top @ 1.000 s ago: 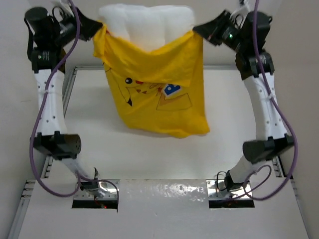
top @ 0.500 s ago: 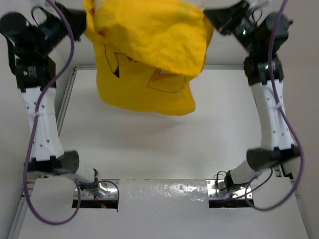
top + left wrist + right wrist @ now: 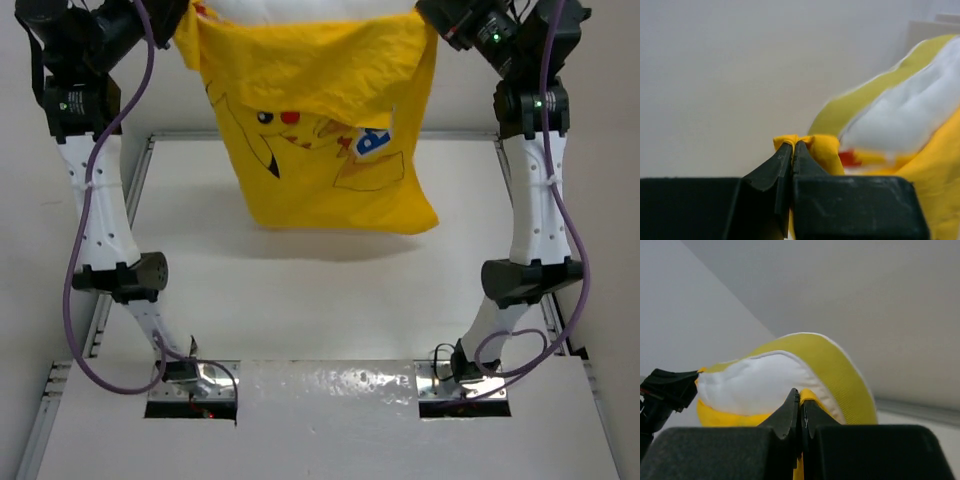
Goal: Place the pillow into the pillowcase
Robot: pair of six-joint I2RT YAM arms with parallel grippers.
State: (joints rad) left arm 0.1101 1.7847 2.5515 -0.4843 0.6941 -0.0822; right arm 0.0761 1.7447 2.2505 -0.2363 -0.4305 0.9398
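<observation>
At the far left, the left gripper (image 3: pixel 792 149) is clamped tight on a bunched corner of the pillowcase (image 3: pixel 320 150), with a small knot of yellow cloth pinched between its closed jaws at the left end of the mouth. Between the two grippers the pillowcase hangs in the air over the far part of the table (image 3: pixel 300 300), apparently clear of the surface, mouth up and closed bottom down. The cartoon face and blue lettering show on the near side, creased and slanted, and the near lip of the mouth sags in a loose fold. The pillow (image 3: pixel 300 10) sits inside. Most of its bulk is hidden by the yellow cloth, and only a white strip shows above the mouth at the upper edge of the overhead view. The wrist views show that exposed part as plump white fabric with a yellow-green band along its edge. At the far right, the right gripper (image 3: pixel 800 399) is closed hard on the mouth's right corner, yellow cloth caught between its tips. By my reading the insertion is mostly done. What is left is to settle the exposed top below the mouth, then lay the bundle on the table and let go.
</observation>
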